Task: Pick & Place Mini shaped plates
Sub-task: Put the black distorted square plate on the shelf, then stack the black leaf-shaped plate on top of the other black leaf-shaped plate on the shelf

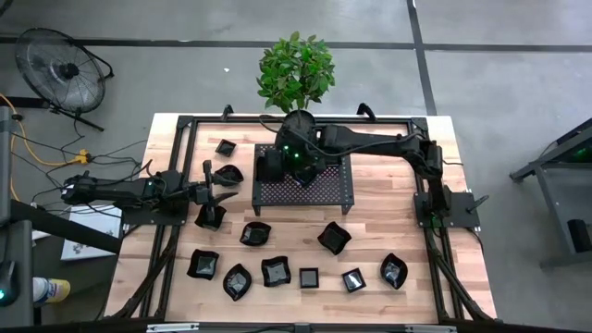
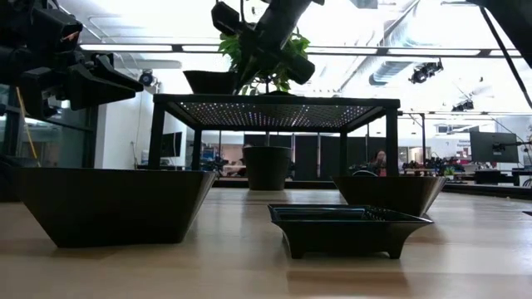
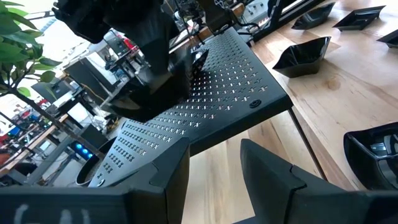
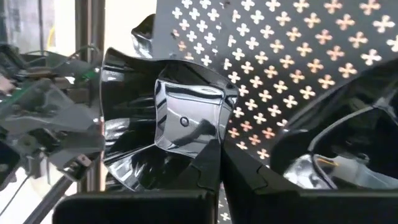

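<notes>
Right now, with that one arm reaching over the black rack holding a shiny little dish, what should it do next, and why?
Probably open the right hand and let go. It is shut on a wavy-edged plate, which seems to sit at the perforated rack, though contact is unclear. The left hand waits open beside the rack, near the plates still on the table.

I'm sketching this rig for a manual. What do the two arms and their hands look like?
Both arms are dark, jointed and boxy. The left hand and right hand each end in two flat, angular black fingers. A small green light glows on the right arm's wrist.
</notes>
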